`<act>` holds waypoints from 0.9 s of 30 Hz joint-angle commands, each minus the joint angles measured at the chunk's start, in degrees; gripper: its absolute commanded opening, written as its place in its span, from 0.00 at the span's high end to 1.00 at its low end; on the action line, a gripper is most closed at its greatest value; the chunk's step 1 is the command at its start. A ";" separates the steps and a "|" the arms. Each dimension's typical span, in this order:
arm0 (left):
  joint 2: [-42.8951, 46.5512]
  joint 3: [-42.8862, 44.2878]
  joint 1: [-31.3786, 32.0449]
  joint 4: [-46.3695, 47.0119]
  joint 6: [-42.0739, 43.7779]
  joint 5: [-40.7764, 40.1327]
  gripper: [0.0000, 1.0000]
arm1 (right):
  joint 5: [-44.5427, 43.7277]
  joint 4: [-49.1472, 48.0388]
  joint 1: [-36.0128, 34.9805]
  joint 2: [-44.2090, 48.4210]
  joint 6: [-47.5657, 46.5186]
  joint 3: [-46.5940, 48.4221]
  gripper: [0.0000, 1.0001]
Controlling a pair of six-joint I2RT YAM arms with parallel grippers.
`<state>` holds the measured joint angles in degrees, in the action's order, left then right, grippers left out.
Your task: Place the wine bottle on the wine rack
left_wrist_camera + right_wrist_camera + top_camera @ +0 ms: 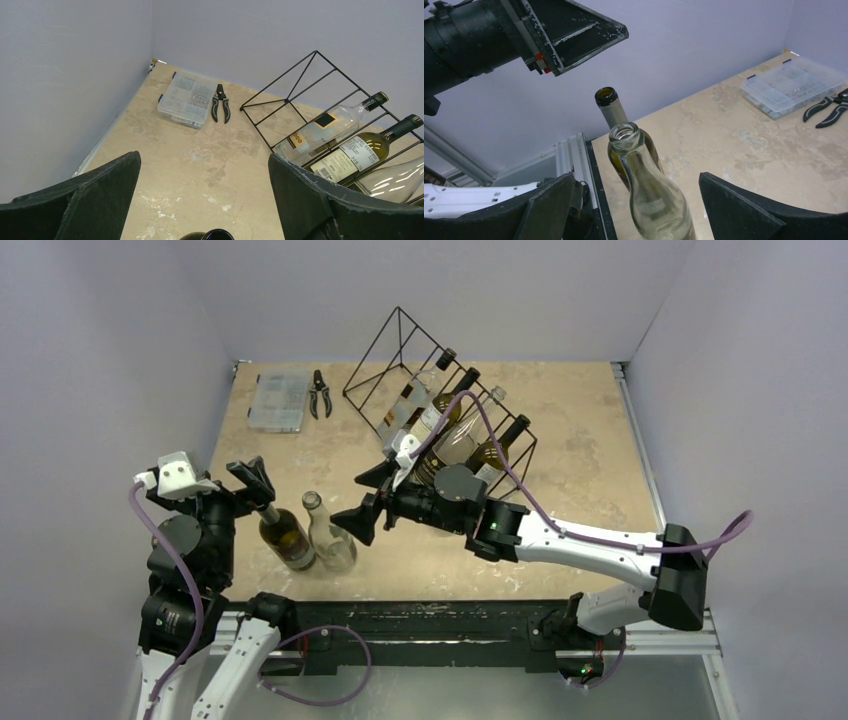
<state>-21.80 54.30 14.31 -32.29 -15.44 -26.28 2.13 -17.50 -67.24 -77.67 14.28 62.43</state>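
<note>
The black wire wine rack [400, 350] stands at the back middle and holds several bottles on its sloped face; it also shows in the left wrist view [300, 87]. Two bottles stand upright near the front left: a dark olive wine bottle [286, 537] and a clear glass bottle [331, 538]. My left gripper [254, 483] is open and empty, just above the dark bottle's mouth [217, 234]. My right gripper [368, 502] is open and empty, just right of the clear bottle [651, 195], which shows between its jaws without touching them. The dark bottle's neck [610, 111] stands behind it.
A clear plastic parts box [278, 402] and black pliers [320, 393] lie at the back left. Grey walls close in the table on three sides. The black frame rail [420, 625] runs along the near edge. The racked bottles [345, 150] lie right of my left gripper.
</note>
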 commanded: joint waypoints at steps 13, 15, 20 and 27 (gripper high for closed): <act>-0.70 1.18 -0.68 0.65 -0.38 0.55 0.00 | -13.45 1.51 -5.29 -15.40 5.19 10.86 0.10; -0.40 1.04 -0.68 0.83 -0.35 0.17 0.00 | -14.22 2.52 -5.50 -16.92 5.31 11.97 0.12; -0.54 1.36 -0.68 0.71 -0.37 0.70 0.00 | -16.55 2.96 -6.74 -19.80 3.87 13.81 0.18; 0.08 1.29 -0.68 0.66 -0.64 1.23 0.00 | -21.15 1.67 -9.11 -22.22 1.59 14.65 0.26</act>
<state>-22.41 54.30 13.93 -32.32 -15.46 -25.91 -14.68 -13.74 -74.78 -100.01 17.74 74.59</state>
